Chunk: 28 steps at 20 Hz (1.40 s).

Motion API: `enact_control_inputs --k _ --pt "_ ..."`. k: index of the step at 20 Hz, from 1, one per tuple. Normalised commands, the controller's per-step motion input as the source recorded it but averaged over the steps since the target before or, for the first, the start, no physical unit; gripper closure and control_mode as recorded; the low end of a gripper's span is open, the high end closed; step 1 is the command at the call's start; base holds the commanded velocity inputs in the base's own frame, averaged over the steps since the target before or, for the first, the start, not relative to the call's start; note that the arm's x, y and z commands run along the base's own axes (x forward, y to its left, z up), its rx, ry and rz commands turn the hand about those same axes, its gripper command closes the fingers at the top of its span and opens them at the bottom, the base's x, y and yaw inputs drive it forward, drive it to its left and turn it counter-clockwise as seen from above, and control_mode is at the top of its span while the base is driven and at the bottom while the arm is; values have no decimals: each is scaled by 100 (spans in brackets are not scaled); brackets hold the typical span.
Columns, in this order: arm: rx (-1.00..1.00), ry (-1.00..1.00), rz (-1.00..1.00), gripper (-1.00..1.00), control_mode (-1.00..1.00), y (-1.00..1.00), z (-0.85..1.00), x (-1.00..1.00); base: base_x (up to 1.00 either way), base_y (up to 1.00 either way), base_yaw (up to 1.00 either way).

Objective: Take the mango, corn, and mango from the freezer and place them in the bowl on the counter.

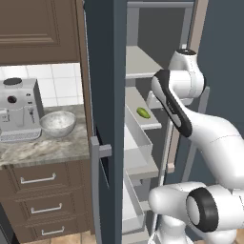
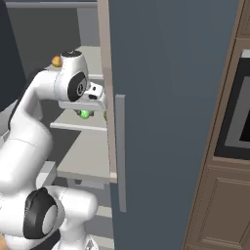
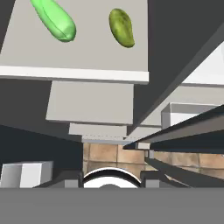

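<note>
Mango [image 3: 121,27]: olive-green, lying flat and loose on a pale shelf [image 3: 87,48] inside the freezer [image 1: 105,71], not yet gripped. Placed there as stock to be fetched, so resting on its side with nothing propping it.

Nearest, in the base views: bulky white base joints low down. Above them, rising steeply and bending forward at a dark elbow, then reaching in through the open door. Wrist folded over at the top so that the end effector [image 2: 95,95] points down. Hovering in front of the shelf, short of the fruit, apart from it, nothing visibly carried. Fingers hidden behind the white hand and the door edge, so cannot tell whether together or apart.

Just below, in the hand view: looking straight down on the shelf. Beside the mango and clear of it, a long bright-green item [image 3: 54,19], probably the corn in its husk, though hard to confirm. Lower shelves and drawers stepping away beneath, tiled floor at the bottom.

Further in, on the upper shelf at the back: a small orange-yellow item [image 2: 56,61], possibly the other mango; too small to say.

Off to the left, beyond the door: bowl [image 1: 58,125] standing upright on the counter [image 1: 47,150], just beside a coffee machine [image 1: 19,112], open side up to receive the produce.

Judged stage: lining up for the first pick, moving in over it needed next.
</note>
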Motion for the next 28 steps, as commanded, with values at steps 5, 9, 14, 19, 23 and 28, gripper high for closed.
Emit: enact_control_inputs --k 5,9,14,19,23,28 --pt "0 0 -2 -100 -100 0 0 -53 0 0 0" --pt "0 0 -5 -100 -100 0 0 -99 0 0 0" --pt "0 0 -5 -100 -100 0 0 -95 0 0 0" --pt "0 0 -5 -100 -100 0 0 -77 0 0 0" --pt "0 0 -3 -100 -100 0 3 -46 0 0 0" --pt "0 0 -2 -100 -100 0 8 -18 0 0 0"
